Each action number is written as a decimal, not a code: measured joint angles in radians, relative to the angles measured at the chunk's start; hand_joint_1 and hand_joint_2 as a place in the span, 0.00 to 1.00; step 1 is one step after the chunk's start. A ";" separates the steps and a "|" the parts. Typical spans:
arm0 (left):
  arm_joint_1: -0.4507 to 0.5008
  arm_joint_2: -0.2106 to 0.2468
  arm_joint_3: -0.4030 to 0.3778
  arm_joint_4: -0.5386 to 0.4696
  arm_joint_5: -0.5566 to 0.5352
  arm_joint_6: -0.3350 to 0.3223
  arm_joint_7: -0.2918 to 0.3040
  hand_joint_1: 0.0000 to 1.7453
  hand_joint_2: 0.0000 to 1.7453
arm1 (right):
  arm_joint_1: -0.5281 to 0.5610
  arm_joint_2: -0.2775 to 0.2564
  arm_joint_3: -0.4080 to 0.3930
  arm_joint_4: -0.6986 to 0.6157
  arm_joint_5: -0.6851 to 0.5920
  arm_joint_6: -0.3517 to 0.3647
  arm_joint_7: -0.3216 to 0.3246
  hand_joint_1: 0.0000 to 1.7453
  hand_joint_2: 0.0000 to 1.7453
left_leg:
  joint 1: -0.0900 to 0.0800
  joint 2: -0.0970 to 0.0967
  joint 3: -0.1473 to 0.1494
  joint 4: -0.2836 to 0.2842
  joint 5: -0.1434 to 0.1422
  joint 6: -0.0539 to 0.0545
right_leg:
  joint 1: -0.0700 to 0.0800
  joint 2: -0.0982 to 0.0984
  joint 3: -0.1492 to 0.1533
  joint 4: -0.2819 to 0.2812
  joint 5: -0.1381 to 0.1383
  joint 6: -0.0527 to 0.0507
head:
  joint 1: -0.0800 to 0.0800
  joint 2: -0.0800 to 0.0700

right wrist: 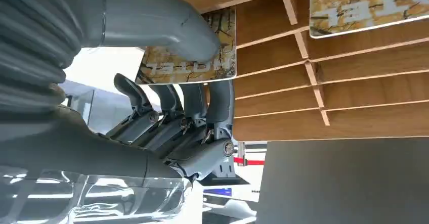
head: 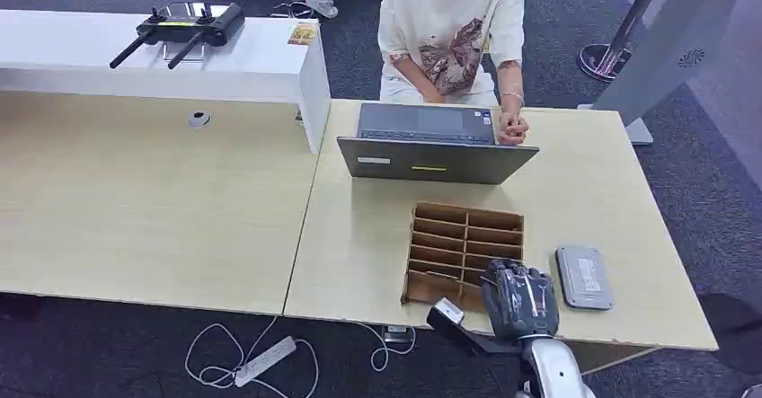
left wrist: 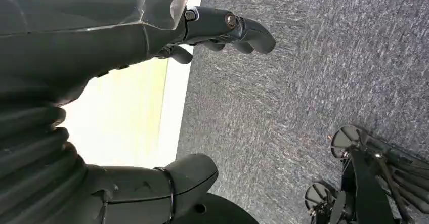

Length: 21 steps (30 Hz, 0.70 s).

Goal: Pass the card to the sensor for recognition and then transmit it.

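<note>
Both cards (right wrist: 197,57) (right wrist: 367,4) bear large pale lettering, upside down and not legible.

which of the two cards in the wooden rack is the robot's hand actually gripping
The card under the right hand's thumb, pinched against its fingers. The other card sits untouched in a separate slot.

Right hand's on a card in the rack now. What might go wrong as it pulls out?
The right hand pinches the card near one edge with thumb above and fingers below; it may pivot or slip free. The wooden rack looks light and sits unfixed, so it might drag toward the table edge. A second card sits in a neighbouring slot and may be knocked.
</note>
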 joint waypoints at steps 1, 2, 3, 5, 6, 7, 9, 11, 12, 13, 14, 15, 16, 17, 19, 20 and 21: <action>0.000 0.000 0.000 0.000 0.000 -0.001 0.000 0.00 1.00 | 0.002 0.000 0.000 -0.002 0.003 -0.002 -0.001 0.97 1.00 | 0.000 0.000 0.000 0.000 0.000 0.000 | 0.000 0.000 0.000 0.000 0.000 0.000 | 0.000 0.000; 0.000 0.000 0.000 0.000 0.000 -0.001 0.000 0.00 1.00 | 0.003 0.001 0.000 -0.005 0.006 -0.004 -0.003 0.97 1.00 | 0.000 0.000 0.000 0.000 0.000 0.000 | 0.000 0.000 0.000 0.000 0.000 0.000 | 0.000 0.000; 0.000 -0.001 0.000 0.000 0.000 -0.001 0.000 0.00 1.00 | 0.005 0.002 -0.002 -0.007 0.010 -0.005 -0.004 0.97 1.00 | 0.000 0.000 0.000 0.000 0.000 0.000 | 0.000 0.000 0.000 0.000 0.000 0.000 | 0.000 0.000; 0.000 -0.003 0.000 0.000 0.000 -0.001 0.000 0.00 1.00 | 0.008 0.004 -0.005 -0.013 0.015 -0.007 -0.010 1.00 1.00 | 0.000 0.000 0.000 0.000 0.000 0.000 | 0.000 0.000 0.000 0.000 0.000 0.000 | 0.000 0.000; 0.000 -0.004 0.000 0.000 0.000 -0.001 0.000 0.00 1.00 | 0.009 0.005 -0.006 -0.015 0.015 -0.008 -0.011 0.98 1.00 | 0.000 0.000 0.000 0.000 0.000 0.000 | 0.000 0.000 0.000 0.000 0.000 0.000 | 0.000 0.000; 0.000 -0.005 0.000 0.000 0.000 -0.001 0.000 0.00 1.00 | 0.010 0.006 -0.008 -0.016 0.015 -0.009 -0.013 0.99 1.00 | 0.000 0.000 0.000 0.000 0.000 0.000 | 0.000 0.000 0.000 0.000 0.000 0.000 | 0.000 0.000; 0.000 -0.005 0.000 0.000 -0.001 -0.001 0.001 0.00 1.00 | 0.013 0.006 -0.011 -0.021 0.015 -0.011 -0.013 1.00 1.00 | 0.000 0.000 0.000 0.000 0.000 0.000 | 0.000 0.000 0.000 0.000 0.000 0.000 | 0.000 0.000; 0.000 -0.006 0.000 0.000 -0.001 -0.001 0.001 0.00 1.00 | 0.018 0.007 -0.013 -0.026 0.016 -0.017 -0.014 1.00 1.00 | 0.000 0.000 0.000 0.000 0.000 0.000 | 0.000 0.000 0.000 0.000 0.000 0.000 | 0.000 0.000; 0.000 -0.006 0.000 0.000 -0.001 -0.001 0.001 0.00 1.00 | 0.021 0.008 -0.014 -0.029 0.017 -0.018 -0.015 1.00 1.00 | 0.000 0.000 0.000 0.000 0.000 0.000 | 0.000 0.000 0.000 0.000 0.000 0.000 | 0.000 0.000; 0.000 -0.007 0.000 0.000 -0.001 -0.001 0.001 0.00 1.00 | 0.024 0.008 -0.015 -0.033 0.018 -0.019 -0.017 1.00 1.00 | 0.000 0.000 0.000 0.000 0.000 0.000 | 0.000 0.000 0.000 0.000 0.000 0.000 | 0.000 0.000; 0.000 -0.008 0.000 0.000 -0.001 -0.001 0.001 0.00 1.00 | 0.027 0.011 -0.018 -0.038 0.021 -0.020 -0.018 1.00 1.00 | 0.000 0.000 0.000 0.000 0.000 0.000 | 0.000 0.000 0.000 0.000 0.000 0.000 | 0.000 0.000; 0.000 -0.008 0.000 0.000 -0.001 -0.001 0.001 0.00 1.00 | 0.030 0.012 -0.019 -0.041 0.027 -0.021 -0.019 1.00 1.00 | 0.000 0.000 0.000 0.000 0.000 0.000 | 0.000 0.000 0.000 0.000 0.000 0.000 | 0.000 0.000; 0.000 -0.009 0.000 0.000 -0.001 -0.001 0.001 0.00 1.00 | 0.032 0.013 -0.020 -0.045 0.030 -0.021 -0.020 1.00 1.00 | 0.000 0.000 0.000 0.000 0.000 0.000 | 0.000 0.000 0.000 0.000 0.000 0.000 | 0.000 0.000; 0.000 -0.010 0.000 0.000 -0.002 -0.001 0.001 0.00 1.00 | 0.034 0.014 -0.021 -0.048 0.031 -0.021 -0.020 1.00 1.00 | 0.000 0.000 0.000 0.000 0.000 0.000 | 0.000 0.000 0.000 0.000 0.000 0.000 | 0.000 0.000; 0.000 -0.010 0.000 0.000 -0.002 -0.001 0.000 0.00 1.00 | 0.037 0.017 -0.024 -0.053 0.032 -0.022 -0.020 1.00 1.00 | 0.000 0.000 0.000 0.000 0.000 0.000 | 0.000 0.000 0.000 0.000 0.000 0.000 | 0.000 0.000; 0.000 -0.011 0.000 0.000 -0.002 -0.001 0.000 0.00 1.00 | 0.038 0.019 -0.026 -0.055 0.033 -0.023 -0.021 1.00 1.00 | 0.000 0.000 0.000 0.000 0.000 0.000 | 0.000 0.000 0.000 0.000 0.000 0.000 | 0.000 0.000; 0.000 -0.011 0.000 0.000 -0.002 -0.002 -0.001 0.00 1.00 | 0.039 0.020 -0.027 -0.056 0.034 -0.024 -0.021 1.00 1.00 | 0.000 0.000 0.000 0.000 0.000 0.000 | 0.000 0.000 0.000 0.000 0.000 0.000 | 0.000 0.000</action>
